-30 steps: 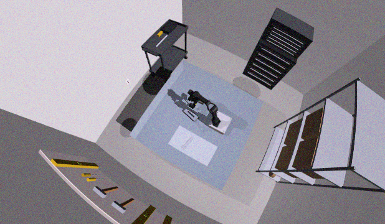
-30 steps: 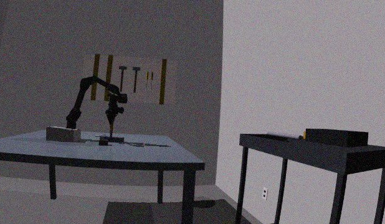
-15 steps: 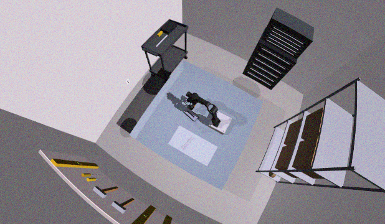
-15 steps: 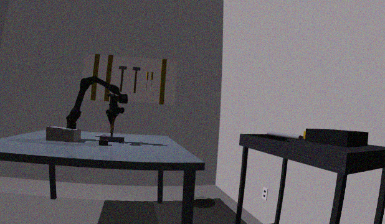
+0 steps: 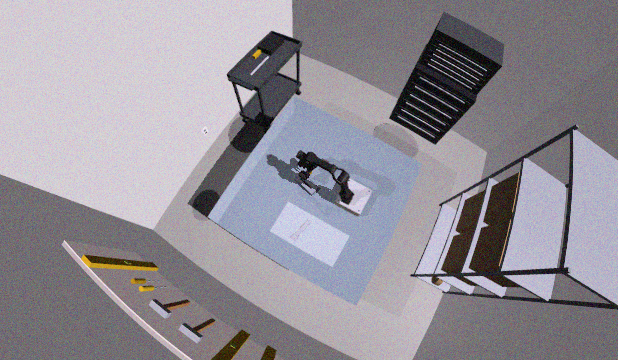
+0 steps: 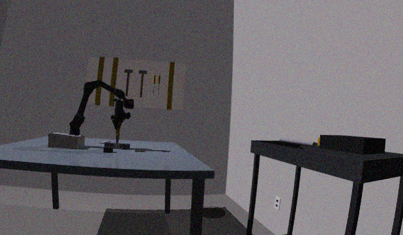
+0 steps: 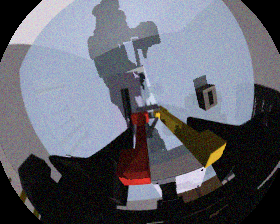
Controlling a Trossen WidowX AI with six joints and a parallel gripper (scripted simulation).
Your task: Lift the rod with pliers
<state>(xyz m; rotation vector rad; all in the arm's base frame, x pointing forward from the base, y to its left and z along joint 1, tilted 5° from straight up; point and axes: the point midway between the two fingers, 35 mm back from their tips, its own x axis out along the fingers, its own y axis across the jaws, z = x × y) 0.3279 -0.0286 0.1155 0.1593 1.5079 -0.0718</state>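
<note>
- And there's the arm (image 5: 324,162) (image 6: 87,94), bent over the channel block (image 5: 309,189) (image 6: 124,146) (image 7: 123,102), wrist pointing down at it.
- The claw (image 5: 305,175) (image 6: 117,128) (image 7: 160,125) has the locking pliers (image 5: 309,172) (image 6: 119,134) (image 7: 137,157) by their handles, fingers part-way apart, one handle red, one yellow!
- Handles spread up top, drawing together toward the grey head, which points down at the channel block.
- Whether the jaws are inside the slot or just above it, I can't tell; the arm's shadow lies right over that spot.
- The rod? From where I'm standing it looks to be down at the channel block, though in this grainy light I can't pick it out surely.
- Near the channel block, a small dark slotted block (image 6: 108,149) (image 7: 207,96) sits on the tabletop (image 5: 379,240) (image 6: 139,164) (image 7: 56,100), apart from the pliers; that could be the holster.
- Farther from the channel block, the pale box (image 5: 363,192) (image 6: 66,141) sits at the arm's foot.
- And that white sheet (image 5: 324,245) lies flat, apart from the channel block.
</note>
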